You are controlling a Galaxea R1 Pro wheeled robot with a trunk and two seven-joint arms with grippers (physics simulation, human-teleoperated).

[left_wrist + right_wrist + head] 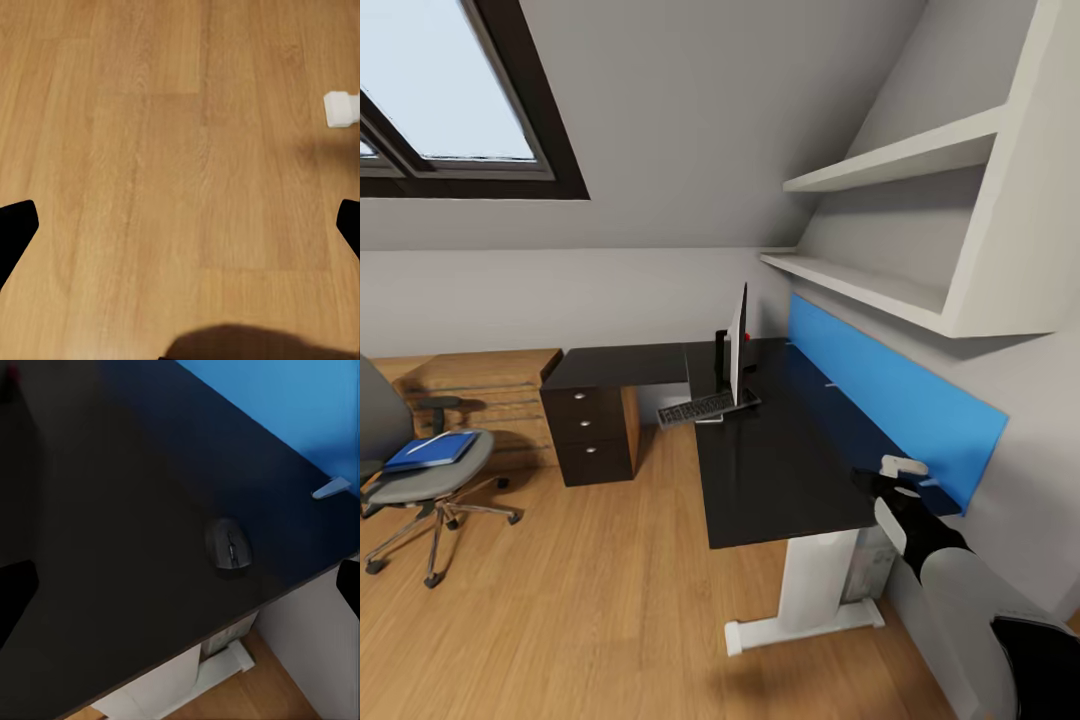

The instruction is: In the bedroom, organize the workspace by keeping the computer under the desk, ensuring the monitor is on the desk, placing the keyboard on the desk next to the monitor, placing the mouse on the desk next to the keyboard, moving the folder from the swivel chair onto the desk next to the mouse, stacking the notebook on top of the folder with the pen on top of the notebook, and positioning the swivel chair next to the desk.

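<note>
The black L-shaped desk (780, 460) runs along the right wall. On it the monitor (738, 345) stands edge-on, with the keyboard (705, 407) at its foot, overhanging the desk's edge. My right gripper (182, 589) hangs open above the desk's near end, and the small black mouse (229, 545) lies right under it. The computer (868, 568) stands below the desk by the white leg. At the left, the grey swivel chair (400, 485) carries the blue folder (432, 450). My left gripper (180, 225) is open over bare floor. The pen lies on top of the blue folder.
A blue panel (900, 395) backs the desk, with white shelves (880, 165) above it. The black drawer unit (590, 430) holds up the desk's far wing, next to a low wood cabinet (480, 385). Wooden floor (590, 600) lies open between chair and desk.
</note>
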